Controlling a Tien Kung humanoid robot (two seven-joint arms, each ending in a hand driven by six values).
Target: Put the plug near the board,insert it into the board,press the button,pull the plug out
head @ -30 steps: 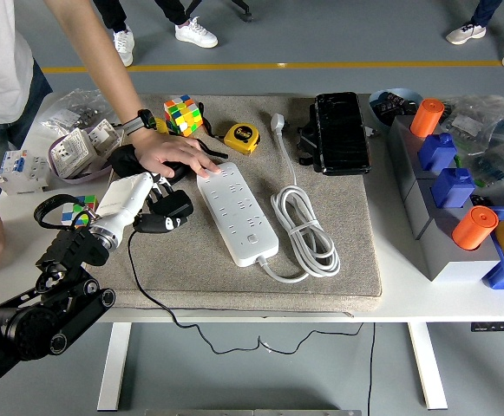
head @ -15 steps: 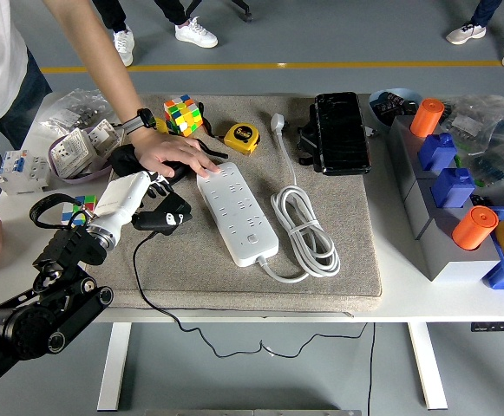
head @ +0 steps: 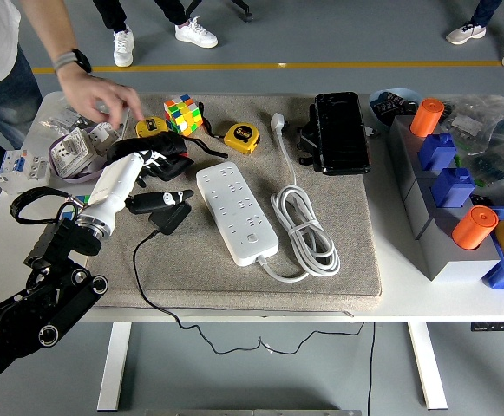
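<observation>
A white power strip (head: 237,212) lies on the grey mat (head: 356,251), its button (head: 252,242) near the front end. Its own white cable (head: 304,230) is coiled to the right. My left hand (head: 160,204) comes in on a white forearm from the lower left, just left of the strip. It is letting go of the black plug (head: 170,217), which sits low on the mat. The plug's black cord (head: 139,264) trails over the table's front edge. A person's hand (head: 104,91) hovers above the back left, touching nothing. My right arm is out of sight.
Behind my hand lie a black pouch (head: 147,146), a yellow tape measure (head: 152,127), a colour cube (head: 182,113) and a second tape measure (head: 241,137). A black case (head: 340,130) sits at the back centre. Grey box with blue and orange pieces (head: 442,199) stands right.
The person's hand has lifted off the strip's far end and drawn back to the left. My left hand has risen slightly, and the plug still sits about where it was on the mat.
</observation>
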